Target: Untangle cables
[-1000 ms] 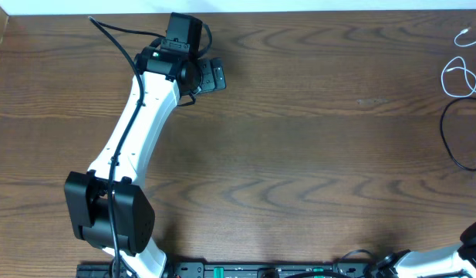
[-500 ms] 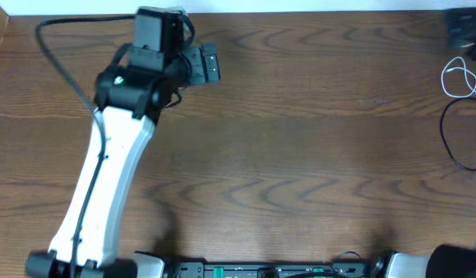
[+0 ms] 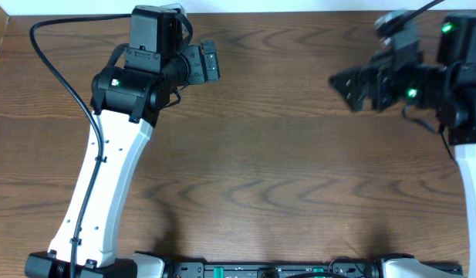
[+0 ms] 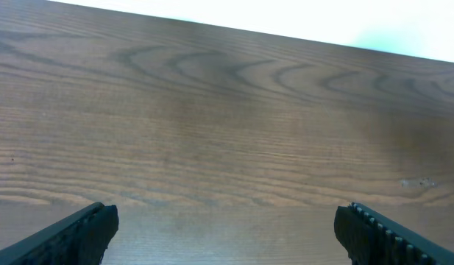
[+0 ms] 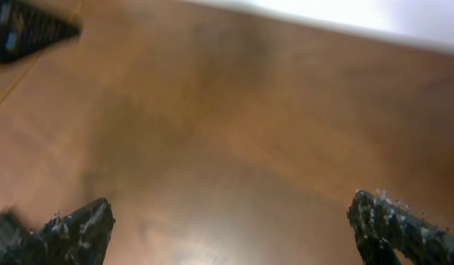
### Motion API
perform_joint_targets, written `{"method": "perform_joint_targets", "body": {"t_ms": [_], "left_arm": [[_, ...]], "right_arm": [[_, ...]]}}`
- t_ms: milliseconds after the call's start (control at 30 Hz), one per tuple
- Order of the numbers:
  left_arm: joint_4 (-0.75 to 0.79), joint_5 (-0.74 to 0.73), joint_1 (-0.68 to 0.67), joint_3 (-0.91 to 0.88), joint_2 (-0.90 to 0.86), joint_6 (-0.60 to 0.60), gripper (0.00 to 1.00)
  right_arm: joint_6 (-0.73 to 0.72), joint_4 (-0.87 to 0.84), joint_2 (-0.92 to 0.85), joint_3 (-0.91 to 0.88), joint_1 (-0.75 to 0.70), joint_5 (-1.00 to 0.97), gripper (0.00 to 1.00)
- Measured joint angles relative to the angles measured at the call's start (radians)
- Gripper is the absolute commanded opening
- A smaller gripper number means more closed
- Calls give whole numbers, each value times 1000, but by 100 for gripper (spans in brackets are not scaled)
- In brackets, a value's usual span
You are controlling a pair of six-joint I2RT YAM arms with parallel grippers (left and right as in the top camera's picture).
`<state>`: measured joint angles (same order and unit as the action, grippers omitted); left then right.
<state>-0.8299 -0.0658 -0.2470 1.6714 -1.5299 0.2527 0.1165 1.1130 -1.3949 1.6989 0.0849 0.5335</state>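
The black and the white cable are hidden: my right arm (image 3: 461, 85) covers the far right of the table where they lay. A thin black curve (image 3: 447, 145) shows beside that arm; I cannot tell if it is a cable or an arm wire. My left gripper (image 3: 210, 63) is open and empty over bare wood at the back left; it also shows in the left wrist view (image 4: 227, 221). My right gripper (image 3: 347, 83) is open and empty, pointing left over bare wood; its wrist view (image 5: 230, 221) is blurred.
The wooden table (image 3: 276, 177) has its back edge along the top of the overhead view. A dark blurred shape (image 5: 24, 33) sits at the top left of the right wrist view. The arm bases stand at the front edge.
My right arm has swung up from the front right corner to the back right and now covers the cables. My left arm has barely shifted since half a second ago.
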Motion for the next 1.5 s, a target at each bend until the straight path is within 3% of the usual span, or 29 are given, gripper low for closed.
{"method": "perform_joint_targets", "body": {"t_ms": [367,667,867,1200,1500], "left_arm": [[0,0,0,0,0,0,99],[0,0,0,0,0,0,99],[0,0,0,0,0,0,99],[-1,-3,0,0,0,0,99],[0,-3,0,0,0,-3,99]], "right_arm": [[2,208,1,0,37,-92,99],[60,175,4,0,36,-167,99],[93,-137,143,-166,36,-254,99],[134,-741,657,-832,-19,-303,99],[130,-953,1052,-1263,-93,-295,99]]}}
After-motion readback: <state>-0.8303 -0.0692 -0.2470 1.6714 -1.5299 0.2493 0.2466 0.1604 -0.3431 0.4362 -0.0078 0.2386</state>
